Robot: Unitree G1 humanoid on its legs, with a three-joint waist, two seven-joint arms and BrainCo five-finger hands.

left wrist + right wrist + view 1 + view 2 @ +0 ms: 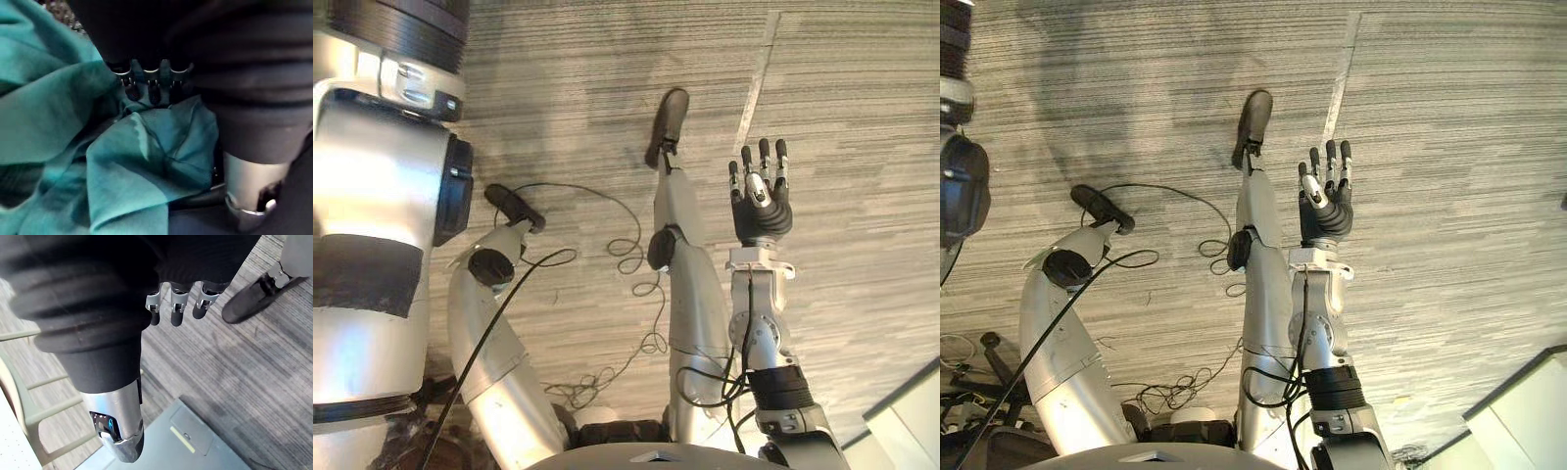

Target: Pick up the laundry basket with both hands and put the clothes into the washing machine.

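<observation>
Teal cloth [122, 161] lies in folds right in front of my left hand [151, 90] in the left wrist view. The hand's fingers are straight, with their dark tips touching the cloth. My right hand [761, 201] hangs over the carpet at the right, open with fingers straight and nothing in it. In the right wrist view, a cream chair-like frame with thin rungs stands beside that hand [173, 308], apart from it.
A grey-blue flat panel [195, 440] with a small label lies below the right hand in its wrist view. A pale box corner [911, 416] shows at the lower right. Striped grey carpet [607, 88] covers the floor.
</observation>
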